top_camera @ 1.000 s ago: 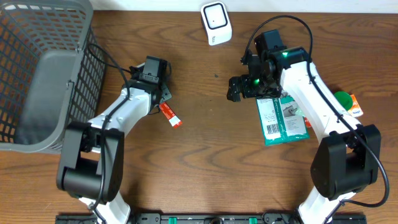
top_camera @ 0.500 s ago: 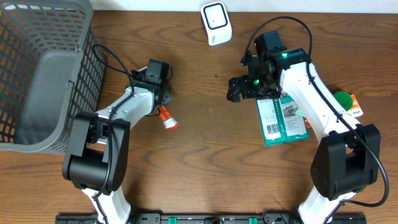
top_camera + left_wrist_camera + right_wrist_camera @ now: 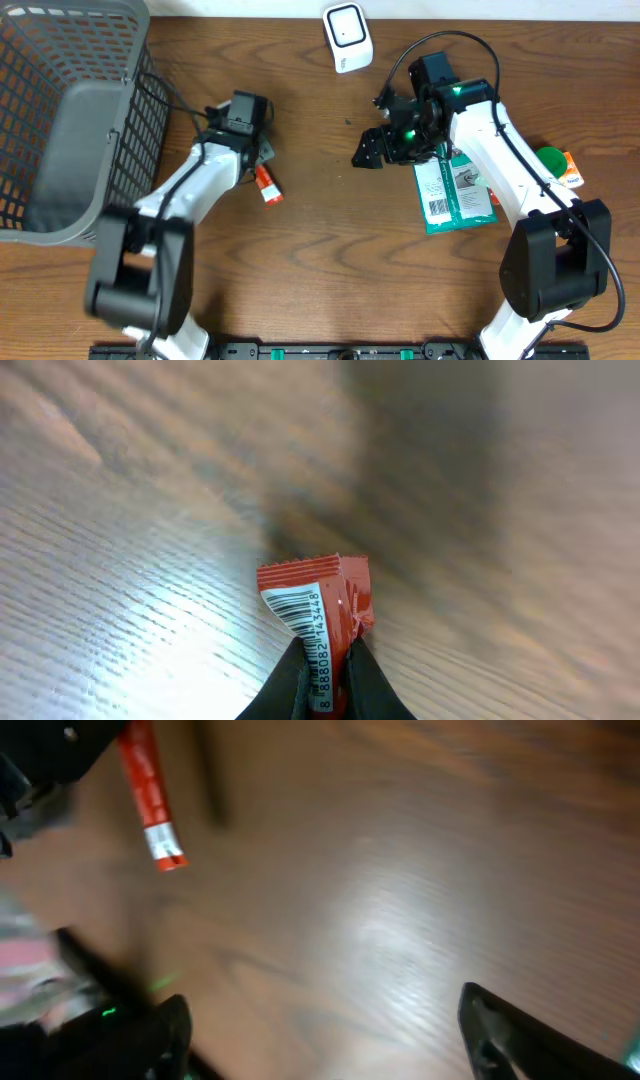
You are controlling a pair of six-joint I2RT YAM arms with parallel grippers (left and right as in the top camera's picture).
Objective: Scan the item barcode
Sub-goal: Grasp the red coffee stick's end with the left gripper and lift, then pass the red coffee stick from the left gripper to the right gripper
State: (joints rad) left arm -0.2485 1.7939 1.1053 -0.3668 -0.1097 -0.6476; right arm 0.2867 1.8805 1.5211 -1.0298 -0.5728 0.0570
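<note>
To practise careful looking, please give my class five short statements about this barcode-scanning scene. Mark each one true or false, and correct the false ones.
1. The left pincer is shut on the red packet. True.
2. The packet's barcode is hidden from the left wrist camera. False: it faces that camera and shows clearly.
3. The right pincer holds the green package. False: it is open and empty, and the package lies on the table.
4. The white scanner sits apart from both pincers. True.
5. The red packet lies inside the grey basket. False: it is outside the basket, gripped over the table.
</note>
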